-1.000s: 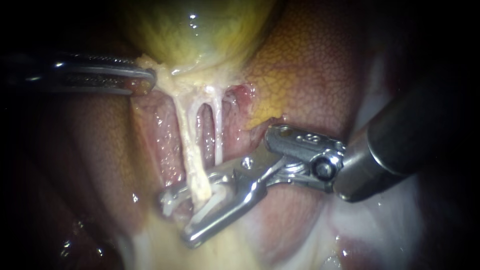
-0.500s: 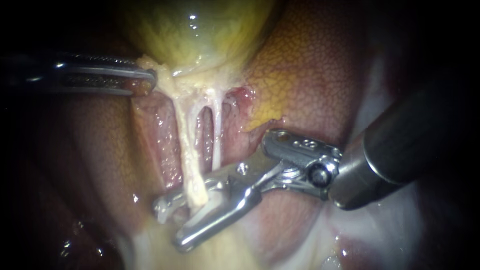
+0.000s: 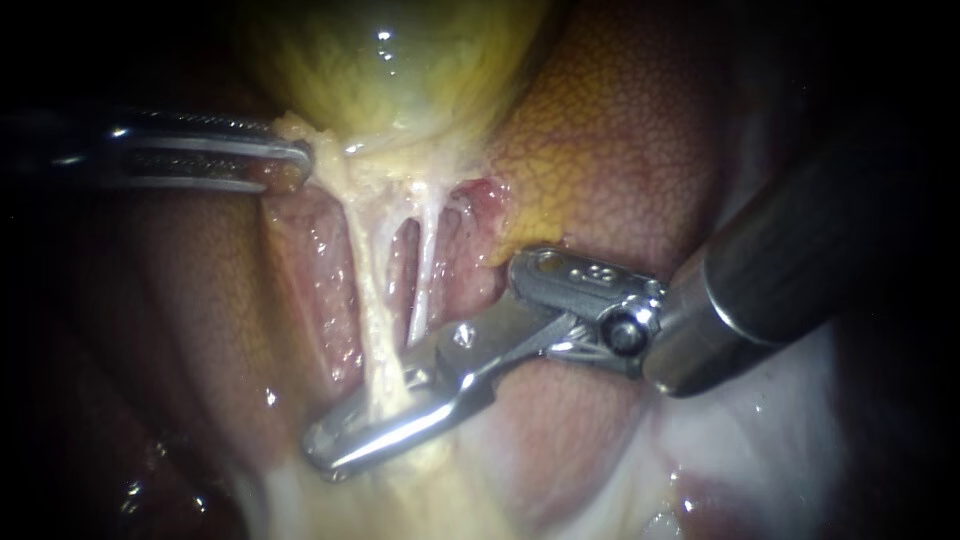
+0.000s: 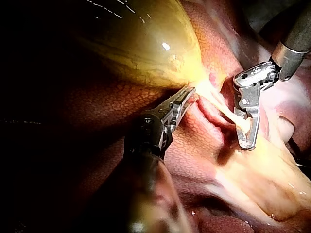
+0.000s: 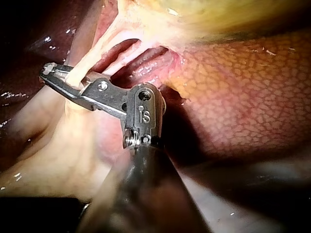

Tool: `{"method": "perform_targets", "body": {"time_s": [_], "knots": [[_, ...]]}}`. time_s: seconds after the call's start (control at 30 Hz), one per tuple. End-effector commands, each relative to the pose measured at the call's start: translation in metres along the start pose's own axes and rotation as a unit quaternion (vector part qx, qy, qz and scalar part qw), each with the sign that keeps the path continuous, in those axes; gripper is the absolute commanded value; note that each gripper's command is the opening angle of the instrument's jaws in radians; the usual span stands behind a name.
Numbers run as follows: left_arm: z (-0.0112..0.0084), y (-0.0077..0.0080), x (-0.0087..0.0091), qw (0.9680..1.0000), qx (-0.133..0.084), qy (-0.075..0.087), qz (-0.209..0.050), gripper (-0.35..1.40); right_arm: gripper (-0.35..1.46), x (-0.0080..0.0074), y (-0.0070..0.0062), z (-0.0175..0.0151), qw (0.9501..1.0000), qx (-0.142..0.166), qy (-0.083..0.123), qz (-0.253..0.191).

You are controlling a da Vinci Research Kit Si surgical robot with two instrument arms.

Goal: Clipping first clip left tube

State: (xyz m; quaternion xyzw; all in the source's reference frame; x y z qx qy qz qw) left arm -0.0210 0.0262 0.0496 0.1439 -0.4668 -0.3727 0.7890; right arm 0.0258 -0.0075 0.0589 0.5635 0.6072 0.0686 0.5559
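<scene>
The left tube (image 3: 375,300) runs as a pale, cream, stringy cord from the gallbladder's neck toward the near side of the scene, where it passes between the jaws of the right instrument (image 3: 325,448). Those jaws are drawn narrow and press on the left tube from both sides, just short of where it broadens into a pale, wet fatty mass. The right wrist view shows the same: the cord (image 5: 92,56) slips in between the two slim metal jaws a little behind their tips (image 5: 46,70). From the left wrist view the tube (image 4: 228,112) crosses the clamped jaws (image 4: 249,145) partway along their length.

Just to the right lies the right tube (image 3: 425,270), thinner, whiter and glossy, outside the jaws and close to their hinge. Between and behind the two tubes the tissue is raw, pink and moist.

Farther off, the gallbladder (image 3: 400,70) is a smooth, yellow-green, shiny bulge. The left instrument (image 3: 300,162), flat, ridged and steel-bright, comes in from the left with its jaws closed on the ragged pale fringe at the gallbladder's neck. The liver (image 3: 620,150) spreads to the right, reddish-brown with a fine mosaic surface
</scene>
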Motion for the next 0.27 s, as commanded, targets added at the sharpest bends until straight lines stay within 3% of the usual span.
{"method": "perform_targets", "body": {"time_s": [0.03, 0.27], "knots": [[0.0, 0.0, 0.0, 1.0, 0.0, 0.0, 0.0, -0.35, -0.35, 0.0, 0.0, 0.0, 1.0, -0.001, 0.001, 0.0], [0.0, 0.0, 0.0, 1.0, 0.0, 0.0, 0.0, -0.35, -0.35, 0.0, 0.0, 0.0, 1.0, -0.001, 0.001, 0.0]]}}
